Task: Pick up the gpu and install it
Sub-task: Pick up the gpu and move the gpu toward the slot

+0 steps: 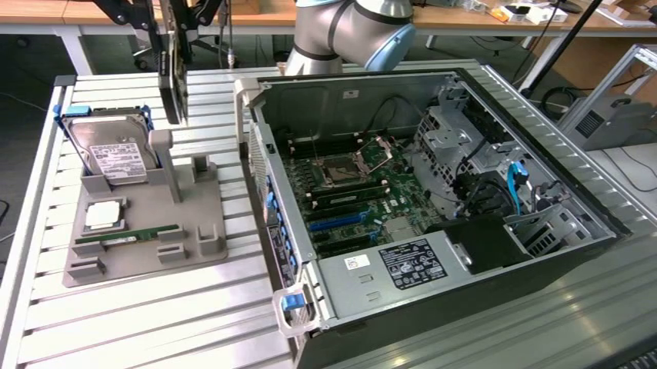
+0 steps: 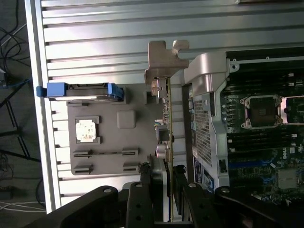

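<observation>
Above the gray holder tray (image 1: 195, 207) on the table (image 1: 154, 323), the gripper (image 2: 168, 183) is clamped on the gpu (image 1: 172, 77), which hangs edge-down, clear of the tray and just outside the open computer case (image 1: 246, 115). I'd call this the carry step, install not yet done; seating it would need the card's lower edge squared to the blue slots (image 1: 339, 221). Room looks free overhead, but the case wall and the hard drive (image 1: 113, 154) stand near.

Thin dark gpu (image 2: 167, 118), upright, edge-on
</observation>
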Robot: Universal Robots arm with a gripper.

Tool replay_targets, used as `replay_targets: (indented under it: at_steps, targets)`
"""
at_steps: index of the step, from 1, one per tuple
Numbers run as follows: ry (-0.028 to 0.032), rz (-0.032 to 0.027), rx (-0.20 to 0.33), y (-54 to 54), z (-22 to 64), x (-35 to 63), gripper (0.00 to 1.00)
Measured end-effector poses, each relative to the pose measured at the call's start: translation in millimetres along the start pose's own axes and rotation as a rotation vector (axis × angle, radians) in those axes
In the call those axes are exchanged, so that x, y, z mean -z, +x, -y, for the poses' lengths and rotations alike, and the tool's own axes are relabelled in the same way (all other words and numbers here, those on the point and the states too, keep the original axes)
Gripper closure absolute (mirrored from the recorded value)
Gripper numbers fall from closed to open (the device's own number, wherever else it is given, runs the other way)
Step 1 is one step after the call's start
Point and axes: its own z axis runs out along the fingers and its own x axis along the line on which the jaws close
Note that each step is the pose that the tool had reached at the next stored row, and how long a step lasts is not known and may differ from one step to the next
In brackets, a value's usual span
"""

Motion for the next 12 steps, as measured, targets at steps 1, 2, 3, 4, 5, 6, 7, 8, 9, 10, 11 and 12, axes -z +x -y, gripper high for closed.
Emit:
replay_targets:
  at_steps: [1,2,3,4,5,6,7,8,9,10,11,12]
  targets:
    - [0.0,0.0,0.0,0.0,0.0,0.6,0.7]
    - [0.0001,-0.0001,0.0,0.0,0.0,1.1,0.7]
    - [0.0,0.0,0.0,-0.1,-0.1,1.5,0.7]
    - [0.0,0.0,0.0,-0.1,-0.1,2.0,0.7]
    - [0.0,0.0,0.0,-0.1,-0.1,2.7,0.7]
    - [0.0001,0.0,0.0,-0.1,-0.1,3.5,0.7]
    - [0.0,0.0,0.0,-0.1,-0.1,3.8,0.7]
    - [0.0,0.0,0.0,-0.1,-0.1,4.3,0.7]
    - [-0.0001,0.0,0.0,-0.1,-0.1,4.7,0.7]
    - [0.0,0.0,0.0,-0.1,-0.2,5.2,0.7]
    - [0.0001,-0.0001,0.0,-0.2,-0.2,5.7,0.7]
    - [0.0001,-0.0001,0.0,-0.2,-0.2,6.1,0.7]
